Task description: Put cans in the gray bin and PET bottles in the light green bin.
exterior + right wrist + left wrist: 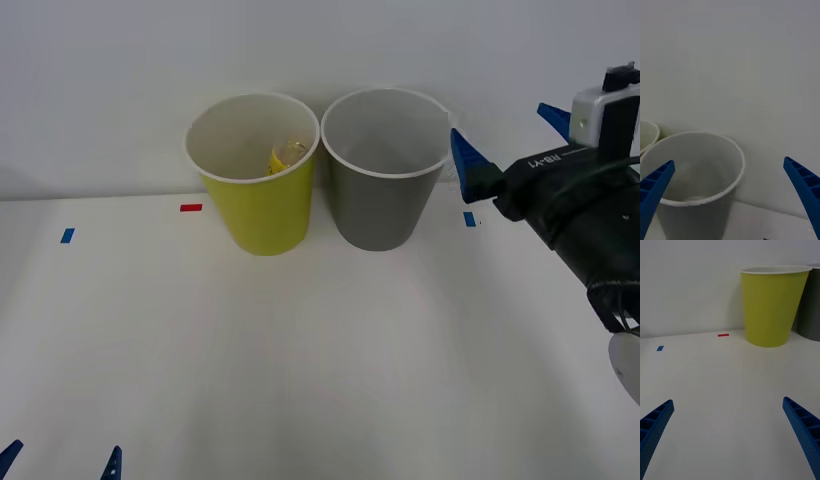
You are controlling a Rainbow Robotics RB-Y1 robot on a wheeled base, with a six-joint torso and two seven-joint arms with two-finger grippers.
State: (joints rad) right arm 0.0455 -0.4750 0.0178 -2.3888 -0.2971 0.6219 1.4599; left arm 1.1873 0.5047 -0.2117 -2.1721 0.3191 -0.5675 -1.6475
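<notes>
Low at the table's near edge, the left gripper (62,462) waited parked with its fingers spread and empty. Farther off, the right gripper (505,140) hung just beside the gray bin (381,170), fingers wide apart and holding nothing, still in motion. Beside it, the light green bin (258,205) held the PET bottle (284,156), its yellow label peeking out, where it belonged.
</notes>
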